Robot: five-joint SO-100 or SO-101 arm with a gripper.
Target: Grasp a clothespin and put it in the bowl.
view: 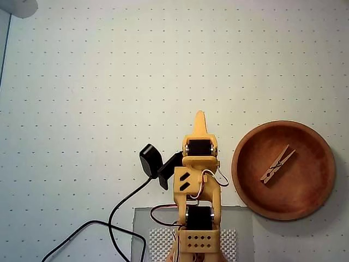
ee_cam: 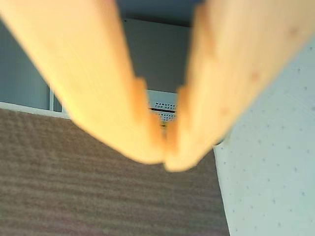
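Observation:
A light-tan wooden clothespin (view: 278, 164) lies diagonally inside the reddish-brown wooden bowl (view: 248, 180) at the right of the overhead view. The yellow arm stands folded to the left of the bowl, and its gripper (view: 200, 117) points toward the top of that view, apart from the bowl. In the wrist view the gripper (ee_cam: 165, 160) fills the frame, with both yellow fingers (ee_cam: 98, 88) meeting at the tips and nothing between them. Neither bowl nor clothespin shows in the wrist view.
The white dotted tabletop (view: 109, 82) spreads around the arm. A black camera (view: 150, 159) and its cable (view: 109, 224) sit left of the arm. A grey base plate (view: 240, 229) lies under the arm. The wrist view shows brown carpet (ee_cam: 98, 196) beyond the table edge.

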